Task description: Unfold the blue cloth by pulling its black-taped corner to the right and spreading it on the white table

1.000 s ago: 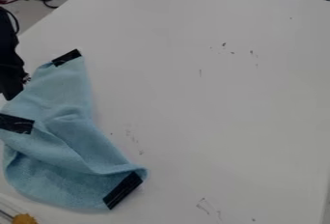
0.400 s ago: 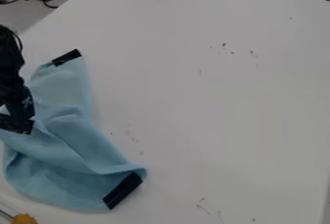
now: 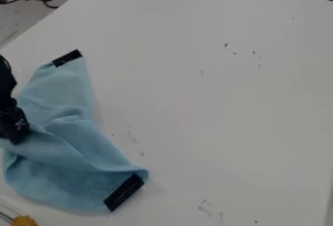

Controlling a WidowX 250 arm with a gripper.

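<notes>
At left edge, gripper over blue cloth (black-taped corners); fingers' state unclear.

Table, white, flat, bearing small dark scuffs at upper right, left of centre and bottom; on its left side, one light-blue cloth, rumpled, black strips at top and lower-right corners.

From above, the camera view looks down at a slant on the table; it faces across the surface toward the far edge; it is near enough that the tabletop runs past the bottom of view.
</notes>
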